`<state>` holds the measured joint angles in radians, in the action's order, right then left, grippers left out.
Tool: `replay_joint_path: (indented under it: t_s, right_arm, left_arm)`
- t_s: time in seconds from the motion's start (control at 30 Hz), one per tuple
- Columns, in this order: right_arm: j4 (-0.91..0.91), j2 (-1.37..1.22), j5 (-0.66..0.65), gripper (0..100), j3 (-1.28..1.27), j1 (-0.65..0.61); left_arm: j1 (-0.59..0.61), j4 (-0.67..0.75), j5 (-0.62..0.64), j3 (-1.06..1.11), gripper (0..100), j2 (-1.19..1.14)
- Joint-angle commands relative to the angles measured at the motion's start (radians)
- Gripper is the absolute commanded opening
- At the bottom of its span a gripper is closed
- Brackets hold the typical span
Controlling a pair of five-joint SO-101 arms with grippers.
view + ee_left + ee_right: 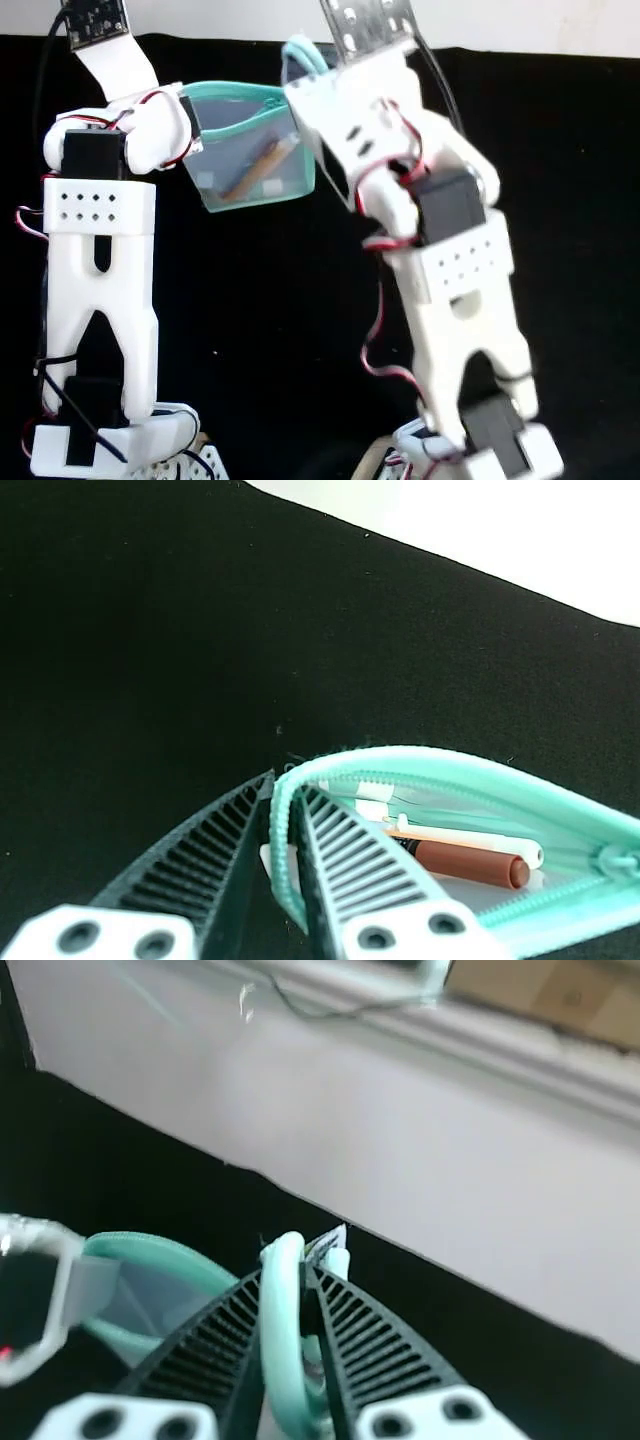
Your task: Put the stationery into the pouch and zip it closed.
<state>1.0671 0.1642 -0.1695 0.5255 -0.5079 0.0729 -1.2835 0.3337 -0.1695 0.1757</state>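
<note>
A see-through teal pouch (pixel 255 150) hangs above the black table between my two arms. My left gripper (pixel 192 135) is shut on the pouch's end by the zip track (pixel 283 780). The pouch mouth (pixel 450 760) gapes open, with the zip slider (pixel 612 865) at the far end. Inside lie a brown marker (pixel 470 862) and a white pen (pixel 470 837); the marker (pixel 262 167) shows through the wall. My right gripper (pixel 300 75) is shut on the pouch's teal loop (pixel 285 1360) at the opposite end (pixel 300 1260).
Black cloth (pixel 300 330) covers the table under the pouch. Both arm bases (pixel 110 435) stand at the near edge. A pale wall (pixel 450 1160) runs along the table's far edge, with a cardboard box (pixel 560 995) beyond it.
</note>
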Motion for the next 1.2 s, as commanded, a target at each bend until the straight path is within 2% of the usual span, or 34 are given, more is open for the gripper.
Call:
replay_joint_path:
  t_s: [0.0,0.23,0.53,0.67,0.77,0.97,1.17]
  right_arm:
    - [0.048,-0.127,-0.032,0.5,0.288,-0.008]
    - [0.085,-0.289,-0.034,0.5,0.618,-0.008]
    - [0.093,-0.295,-0.035,0.5,0.796,-0.010]
    - [0.145,-0.295,-0.035,0.5,0.811,-0.010]
    - [0.156,-0.295,-0.035,0.5,0.811,-0.007]
    - [0.156,-0.295,-0.035,0.5,0.811,-0.005]
    - [0.156,-0.294,-0.035,0.5,0.811,-0.010]
  left_arm:
    - [-0.015,0.021,0.005,-0.005,1,-0.001]
    - [-0.031,0.126,0.003,-0.004,1,0.002]
    - [-0.156,0.186,0.002,-0.015,3,0.012]
    - [-0.150,0.157,0.002,-0.090,14,0.012]
    - [-0.148,0.110,0.000,-0.163,20,0.012]
    - [-0.076,0.055,0.000,-0.338,20,0.012]
    - [-0.028,0.051,-0.002,-0.392,20,0.010]
